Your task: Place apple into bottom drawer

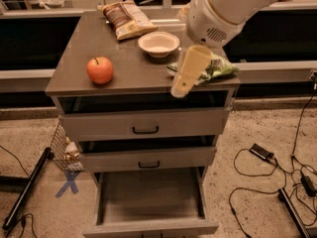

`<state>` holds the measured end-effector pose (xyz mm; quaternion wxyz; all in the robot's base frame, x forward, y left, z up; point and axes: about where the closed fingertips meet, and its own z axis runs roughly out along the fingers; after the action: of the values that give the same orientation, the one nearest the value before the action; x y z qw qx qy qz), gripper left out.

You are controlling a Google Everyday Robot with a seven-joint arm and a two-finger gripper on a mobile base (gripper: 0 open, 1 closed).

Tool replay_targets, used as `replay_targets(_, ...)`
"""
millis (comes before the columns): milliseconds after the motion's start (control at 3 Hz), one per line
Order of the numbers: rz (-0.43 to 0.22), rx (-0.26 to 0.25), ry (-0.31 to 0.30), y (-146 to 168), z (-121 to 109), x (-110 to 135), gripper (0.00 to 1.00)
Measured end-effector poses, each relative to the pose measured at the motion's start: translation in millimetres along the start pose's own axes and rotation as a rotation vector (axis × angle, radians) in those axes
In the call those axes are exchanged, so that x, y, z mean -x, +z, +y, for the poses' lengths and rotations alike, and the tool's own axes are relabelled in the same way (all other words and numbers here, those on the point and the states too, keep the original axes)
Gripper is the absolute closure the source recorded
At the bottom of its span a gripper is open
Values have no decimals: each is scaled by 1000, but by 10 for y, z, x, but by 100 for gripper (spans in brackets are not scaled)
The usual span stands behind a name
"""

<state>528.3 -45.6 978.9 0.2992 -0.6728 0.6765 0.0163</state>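
Observation:
The red-orange apple (100, 70) stands on the left front of the cabinet top (124, 58). The bottom drawer (148, 202) is pulled out, and I see nothing inside it. My gripper (181, 86) hangs over the front edge of the cabinet top, to the right of the apple and well apart from it, its pale finger pointing down-left. The white arm (223, 9) reaches in from the upper right.
A white bowl (158, 43) and a chip bag (126, 18) lie at the back of the top. A green bag (215, 68) lies at the right front, behind the gripper. Two upper drawers (143, 125) are shut. Cables (267, 157) lie on the floor right.

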Motion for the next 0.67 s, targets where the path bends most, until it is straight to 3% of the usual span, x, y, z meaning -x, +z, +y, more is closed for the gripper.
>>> replay_targets(333,-103,-73,67,141,-514,113,0)
replay_targets(667,-201,-85,217,530,-874,107,0)
